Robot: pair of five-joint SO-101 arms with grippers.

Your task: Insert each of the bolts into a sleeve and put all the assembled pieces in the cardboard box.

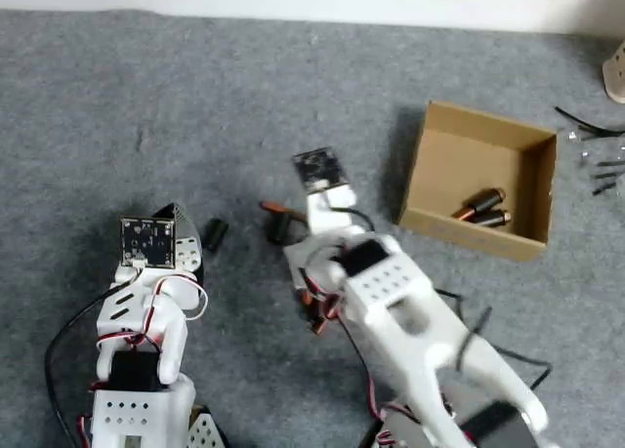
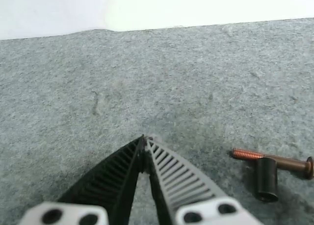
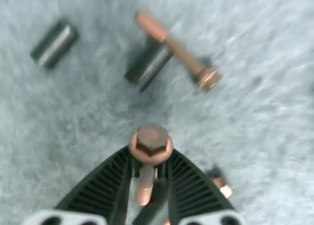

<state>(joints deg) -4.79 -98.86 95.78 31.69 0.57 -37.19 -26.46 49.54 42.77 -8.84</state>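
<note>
A copper bolt (image 3: 151, 142) is clamped in the right claw (image 3: 149, 161). Its hexagonal head stands proud of the fingertips and its shank runs back between them. The left claw (image 2: 146, 142) is closed on nothing, its tips together above the grey tabletop (image 2: 98, 87).

Two assembled pieces (image 1: 483, 206) lie in the cardboard box (image 1: 437, 224). The task is therefore judged to be partly done, with the insertion step for a further bolt now in hand.

Just ahead of the right claw, a second bolt (image 3: 176, 51) lies slantwise against a black sleeve (image 3: 147, 65) and is not threaded into it. A loose sleeve (image 3: 54, 43) lies apart from that pair, on the side nearer the left arm. What appears to be the head of a third bolt (image 3: 221, 187) is glimpsed close beside the right claw.

For the next move, a sleeve has to be steadied with its bore open toward the held bolt. The loose sleeve is judged the likelier choice, since it lies near the left claw, which would first have to be opened. Because the bolt is gripped along its shank with the head outward, its threaded end is not presented freely. A change of grip, or a careful alignment of sleeve and shank, is probably called for before insertion.
</note>
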